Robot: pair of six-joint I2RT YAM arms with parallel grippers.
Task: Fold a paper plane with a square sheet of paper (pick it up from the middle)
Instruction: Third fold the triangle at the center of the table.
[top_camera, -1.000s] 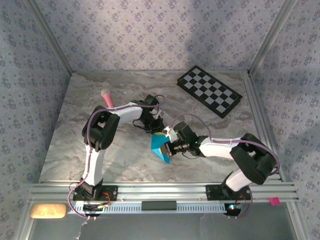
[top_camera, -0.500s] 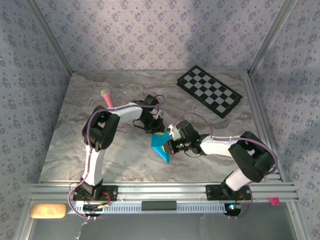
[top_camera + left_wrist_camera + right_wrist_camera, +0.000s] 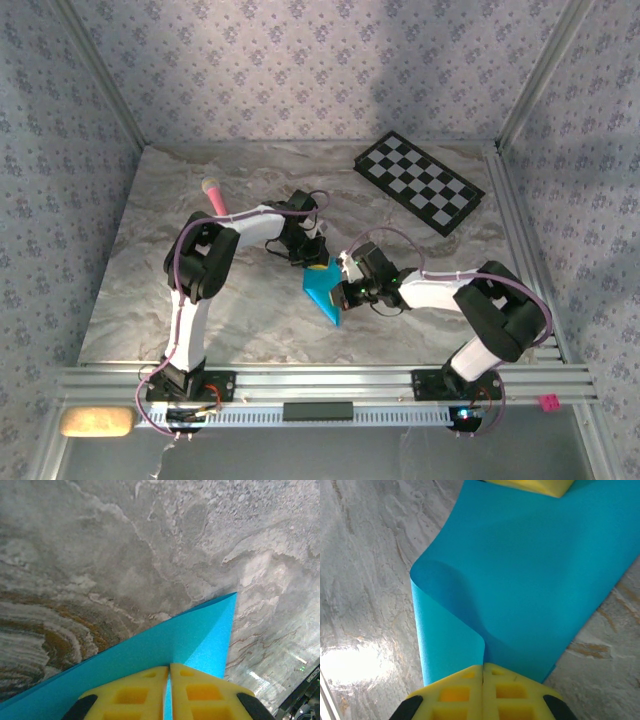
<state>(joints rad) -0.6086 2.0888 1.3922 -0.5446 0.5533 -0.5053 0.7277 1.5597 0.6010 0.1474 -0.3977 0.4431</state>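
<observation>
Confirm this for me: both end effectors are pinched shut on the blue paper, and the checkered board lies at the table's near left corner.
Not quite. The checkered board lies at the far right corner of the table, as the top view shows. The rest holds: the left end effector and right end effector are both pinched shut on the blue paper.

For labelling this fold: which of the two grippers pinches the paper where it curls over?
The right gripper: the cyan-blue paper rolls over right at its pinch. The left gripper pinches it near a pointed corner instead.
</observation>
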